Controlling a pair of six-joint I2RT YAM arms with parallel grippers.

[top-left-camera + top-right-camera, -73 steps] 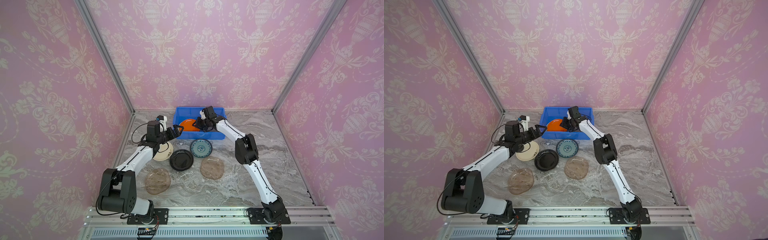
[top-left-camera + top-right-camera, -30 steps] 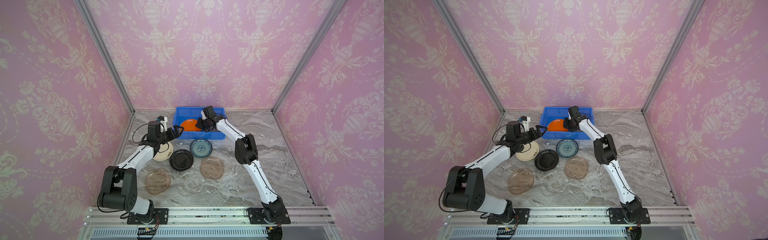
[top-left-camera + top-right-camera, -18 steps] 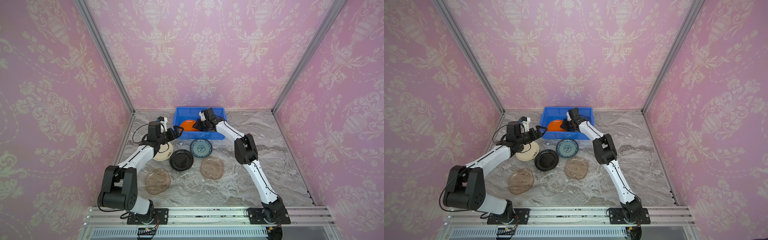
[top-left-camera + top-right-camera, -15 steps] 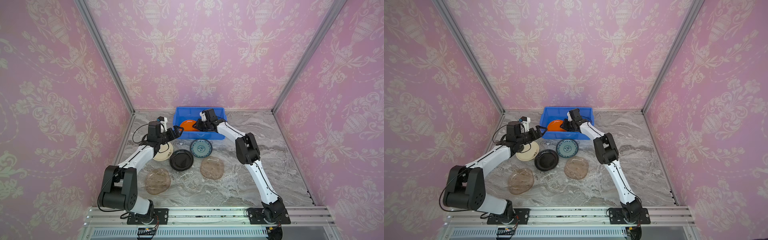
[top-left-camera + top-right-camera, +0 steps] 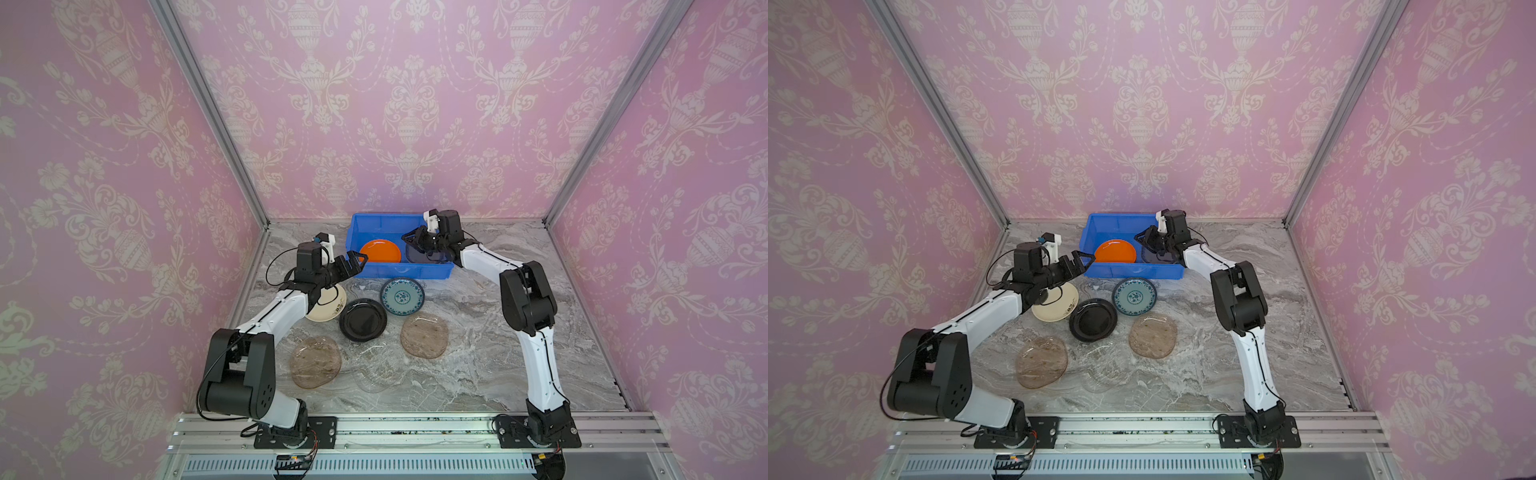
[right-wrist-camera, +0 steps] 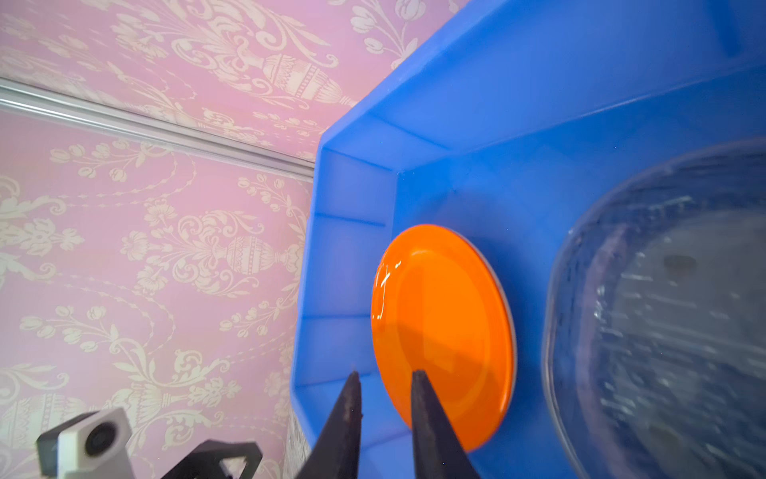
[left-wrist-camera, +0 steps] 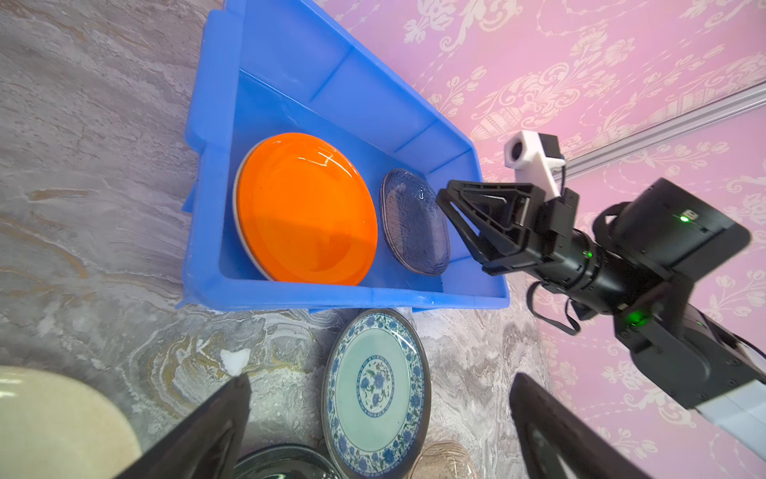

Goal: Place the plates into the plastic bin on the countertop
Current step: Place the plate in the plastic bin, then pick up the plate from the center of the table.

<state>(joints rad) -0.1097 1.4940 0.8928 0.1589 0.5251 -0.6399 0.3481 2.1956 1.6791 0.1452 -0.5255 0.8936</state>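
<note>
- Plates left on the grey-and-white marble-veined countertop (image 5: 478,374) were a cream round plate (image 5: 330,309), a glossy black round plate (image 5: 363,320), a teal-patterned round plate (image 5: 402,296), a brownish translucent rounded-square plate (image 5: 424,336) and a second brownish plate (image 5: 315,361).
- An orange round plate (image 7: 306,207) and a clear textured plate (image 7: 414,222) lay side by side inside the bright blue rectangular plastic bin (image 5: 399,272).
- My left gripper (image 5: 356,261) was spread wide and empty, just beside the bin's near corner and above the cream plate.
- My right gripper (image 6: 383,373) hung over the bin with its tips narrowly parted, pinching nothing.
- Handling, as judged: every plate looked rigid, glossy and slippery, and probably breakable.
- Recommended hold: pinch the raised rim on a free side, with one finger under the lip.
</note>
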